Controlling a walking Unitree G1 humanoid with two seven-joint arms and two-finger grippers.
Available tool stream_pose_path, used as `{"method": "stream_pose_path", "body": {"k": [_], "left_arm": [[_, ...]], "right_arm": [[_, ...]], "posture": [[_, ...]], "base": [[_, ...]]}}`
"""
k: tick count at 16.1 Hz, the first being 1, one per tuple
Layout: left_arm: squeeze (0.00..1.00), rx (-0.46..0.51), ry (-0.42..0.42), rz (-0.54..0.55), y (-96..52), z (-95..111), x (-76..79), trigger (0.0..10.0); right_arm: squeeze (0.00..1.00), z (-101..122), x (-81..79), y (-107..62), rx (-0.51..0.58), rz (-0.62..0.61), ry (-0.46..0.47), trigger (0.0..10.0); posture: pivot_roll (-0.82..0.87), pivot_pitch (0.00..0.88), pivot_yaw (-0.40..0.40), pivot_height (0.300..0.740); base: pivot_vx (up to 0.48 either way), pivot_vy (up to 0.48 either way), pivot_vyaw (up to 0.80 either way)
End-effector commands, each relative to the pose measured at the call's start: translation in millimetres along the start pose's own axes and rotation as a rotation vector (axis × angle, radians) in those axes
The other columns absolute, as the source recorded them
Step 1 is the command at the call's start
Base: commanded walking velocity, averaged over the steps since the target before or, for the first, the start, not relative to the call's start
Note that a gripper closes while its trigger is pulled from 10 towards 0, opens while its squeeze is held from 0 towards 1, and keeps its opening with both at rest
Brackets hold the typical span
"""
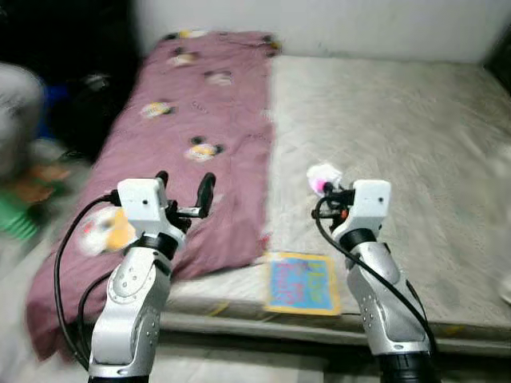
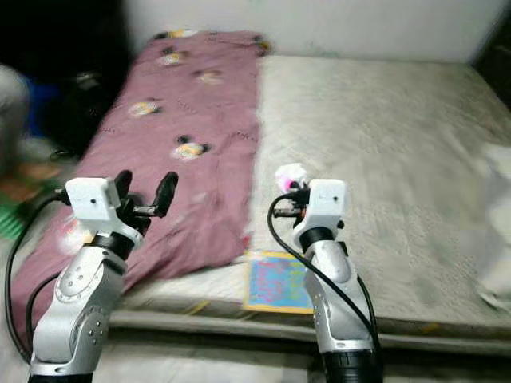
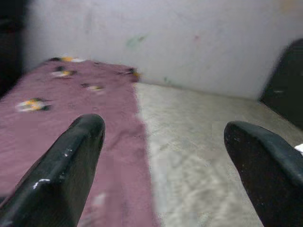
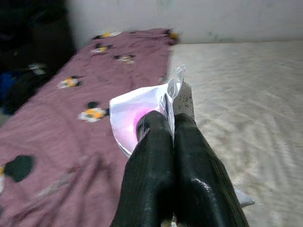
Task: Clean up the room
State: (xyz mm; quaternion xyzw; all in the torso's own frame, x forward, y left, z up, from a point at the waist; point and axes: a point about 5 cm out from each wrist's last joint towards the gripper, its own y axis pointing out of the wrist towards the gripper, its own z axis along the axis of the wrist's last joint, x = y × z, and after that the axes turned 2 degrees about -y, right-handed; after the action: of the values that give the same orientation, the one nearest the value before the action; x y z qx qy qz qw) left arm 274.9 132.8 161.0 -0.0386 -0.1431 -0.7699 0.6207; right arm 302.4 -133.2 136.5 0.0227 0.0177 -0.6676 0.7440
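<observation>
Pinching a crumpled white-and-pink wrapper (image 4: 142, 116) between clenched right gripper (image 4: 171, 127) fingers, raised over the bare mattress (image 1: 399, 136) beside the maroon blanket (image 1: 200, 104). Left gripper (image 1: 185, 191) spread wide, grasping nothing, above blanket.

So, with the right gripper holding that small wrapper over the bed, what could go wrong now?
1. The right gripper pinches only an edge of the white and pink wrapper; it might slip out and land on the mattress.
2. The open left gripper hovers high above the maroon blanket and could snag it if lowered.
3. A blue booklet lies at the mattress edge and might get knocked off.
</observation>
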Motion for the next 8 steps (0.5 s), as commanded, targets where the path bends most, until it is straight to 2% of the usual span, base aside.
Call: {"method": "stream_pose_path", "body": {"k": [1,8], "left_arm": [[0.00,-0.013,-0.013,-0.026,0.7,-2.6,8.0,10.0],[0.00,-0.022,-0.020,0.008,1.9,-3.9,5.7,10.0]], "right_arm": [[0.00,-0.5,10.6,-1.7,0.001,-0.036,-0.011,10.0],[0.00,-1.0,11.6,-0.5,-0.002,-0.045,-0.012,10.0]], "posture": [[-0.05,0.086,-0.002,0.740],[-0.06,0.087,-0.004,0.740]], "base": [[0.000,0.000,0.00],[0.000,0.000,0.00]]}}
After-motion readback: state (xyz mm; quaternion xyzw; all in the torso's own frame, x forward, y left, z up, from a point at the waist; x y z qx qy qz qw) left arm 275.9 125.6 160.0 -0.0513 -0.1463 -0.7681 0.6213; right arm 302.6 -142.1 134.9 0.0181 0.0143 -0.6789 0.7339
